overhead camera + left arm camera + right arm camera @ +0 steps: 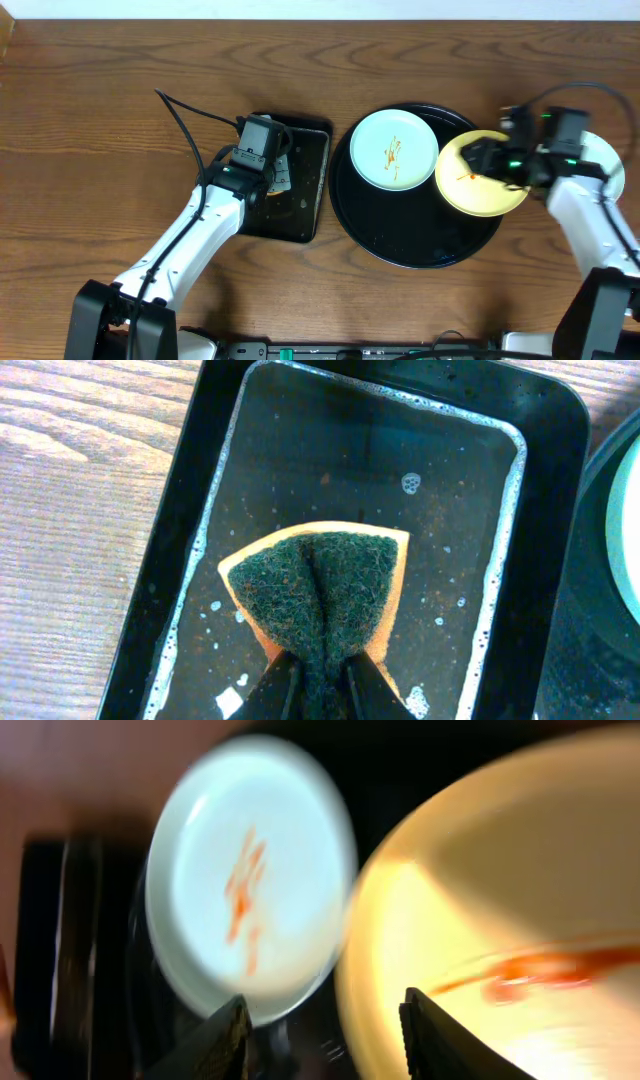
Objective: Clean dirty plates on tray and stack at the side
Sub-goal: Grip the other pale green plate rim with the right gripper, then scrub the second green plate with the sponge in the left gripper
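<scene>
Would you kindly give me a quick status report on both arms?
Left gripper jaws shut on green-and-orange sponge over soapy rectangular black tray. Right gripper at sauce-streaked pale yellow plate, grip unclear. Streaked mint plate on round black tray. Nothing blocking.

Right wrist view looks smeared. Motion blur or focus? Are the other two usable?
Right wrist: yellow plate and mint plate are both smeared and the sauce streaks look dragged, while the fingers are sharper, so probably motion blur, not focus. Left wrist: sharp, sponge fibres crisp. Overhead: sharp except for the blurred right arm, evenly lit, faint sheen on the round tray.
</scene>
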